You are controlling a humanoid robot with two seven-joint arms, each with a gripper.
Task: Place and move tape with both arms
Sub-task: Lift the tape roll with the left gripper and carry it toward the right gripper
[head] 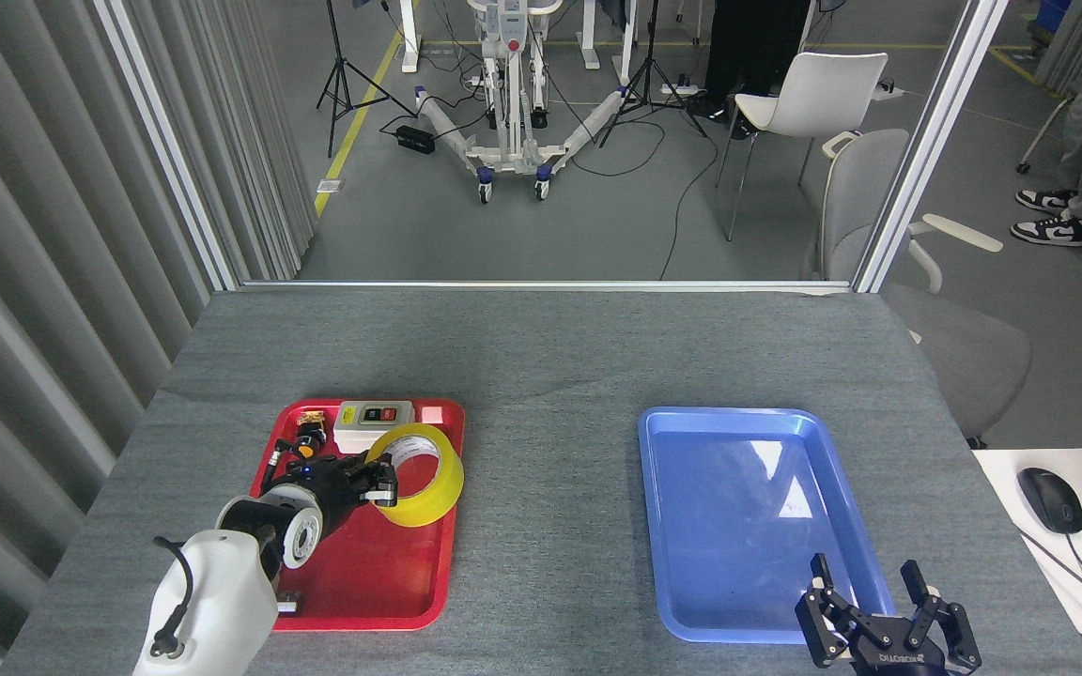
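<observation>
Glossy yellow film is what my left jaws point(381, 481) are pinching: they grip one side of the tape point(421, 474), one finger seemingly through the white core, and the roll hangs tilted above the right edge of the red tray point(363, 582). My worry is that slick, curved wall; with hold on one side only, the ring could swivel or slide out on the way across, and it would likely roll on the surface. Lifted low, it could also clip the grey switch box point(374, 424) at the tray's far edge, just behind it, or the raised rim. The tray is smooth hard plastic, the surface point(541, 376) a matte grey felt-like cloth. My right jaws point(884, 624) stand spread and empty at the near right corner of the shiny, bare blue tray point(682, 526).
</observation>
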